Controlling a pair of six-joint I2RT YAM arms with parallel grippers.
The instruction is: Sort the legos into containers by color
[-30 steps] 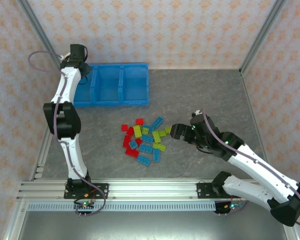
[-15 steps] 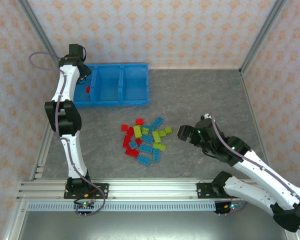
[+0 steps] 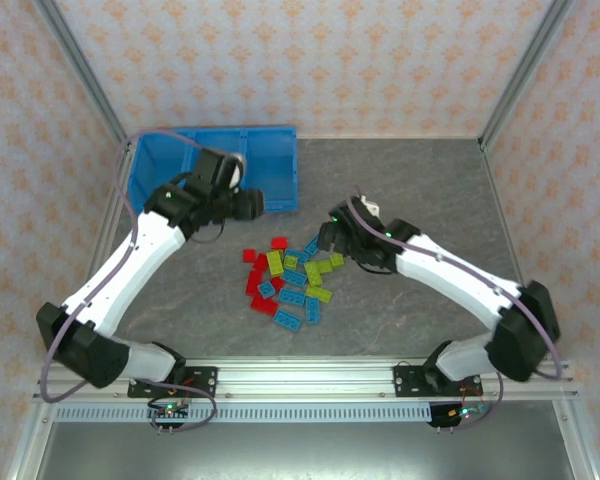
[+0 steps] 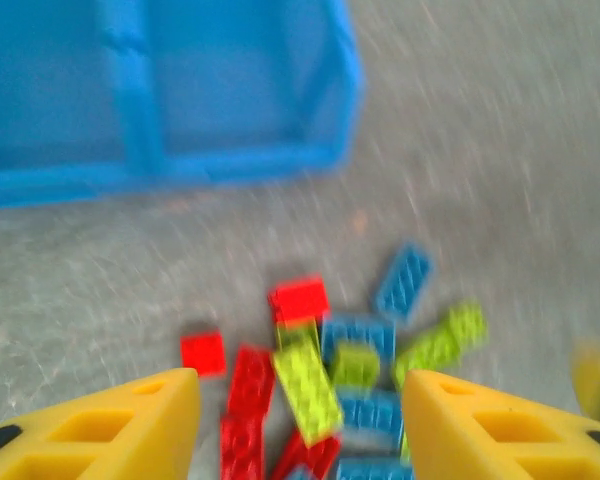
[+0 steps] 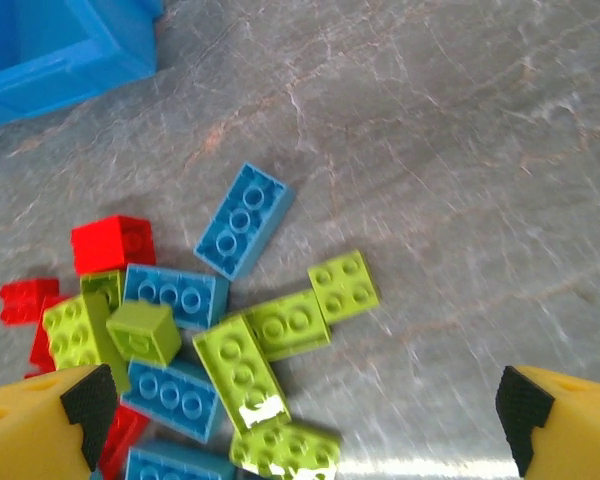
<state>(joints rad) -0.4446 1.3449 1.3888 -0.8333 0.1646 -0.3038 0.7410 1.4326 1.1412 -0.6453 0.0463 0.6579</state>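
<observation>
Drop made at the far-left bin tray (image 3: 278,131), the left gripper (image 4: 300,400) swings back to the legos (image 3: 290,285), jaws apart; right gripper (image 5: 300,405) likewise spread.

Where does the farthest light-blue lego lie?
Top view: the light-blue studded plastic brick lies at the far right corner of the pile, between a red square brick and the right pincer.
</observation>
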